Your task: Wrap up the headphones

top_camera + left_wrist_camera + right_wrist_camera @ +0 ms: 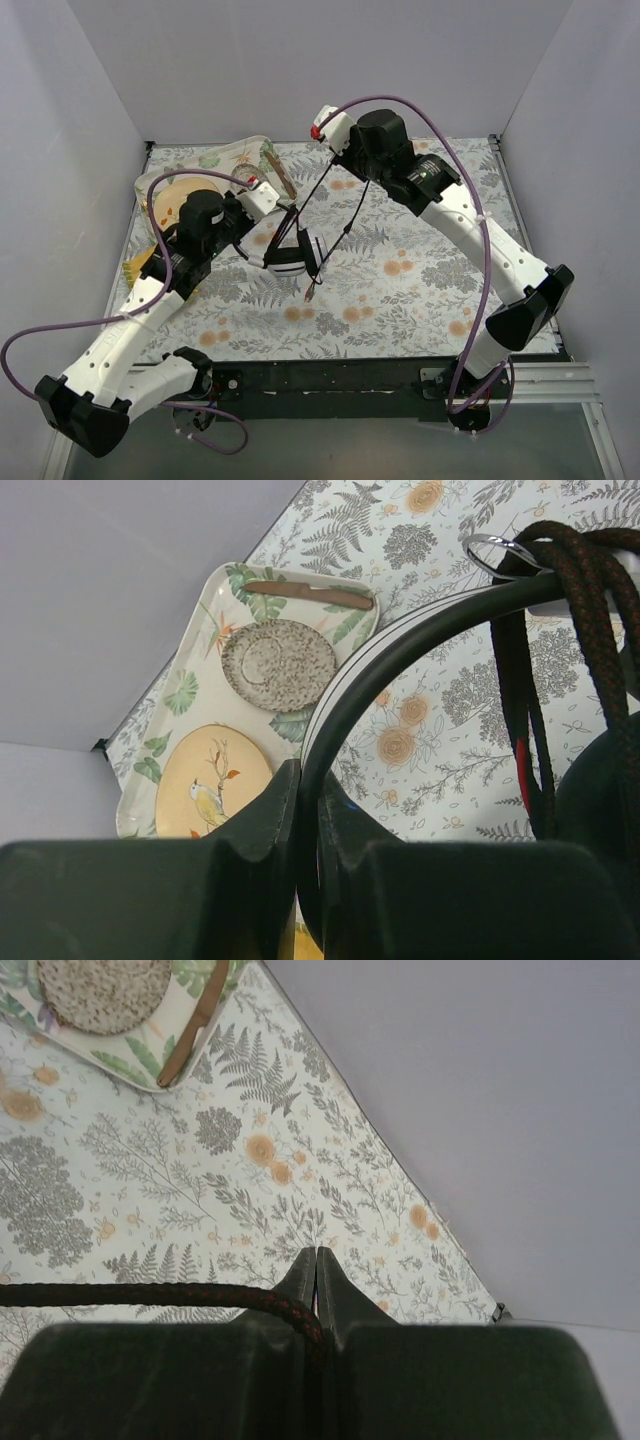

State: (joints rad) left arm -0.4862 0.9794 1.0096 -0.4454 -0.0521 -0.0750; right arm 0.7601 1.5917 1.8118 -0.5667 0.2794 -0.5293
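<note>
The headphones hang well above the table's middle, white-and-black ear cups together. My left gripper is shut on the thin black headband, which curves up from between the fingers in the left wrist view. Several turns of the dark braided cable lie over the headband near a metal ring. My right gripper is raised at the back centre and shut on the cable. The cable runs taut from it down to the headphones, its loose end hanging near the table.
A leaf-print tray sits at the back left with a speckled plate, a yellow bird plate and a wooden knife. White walls close in the back and sides. Purple robot cables arc over both arms.
</note>
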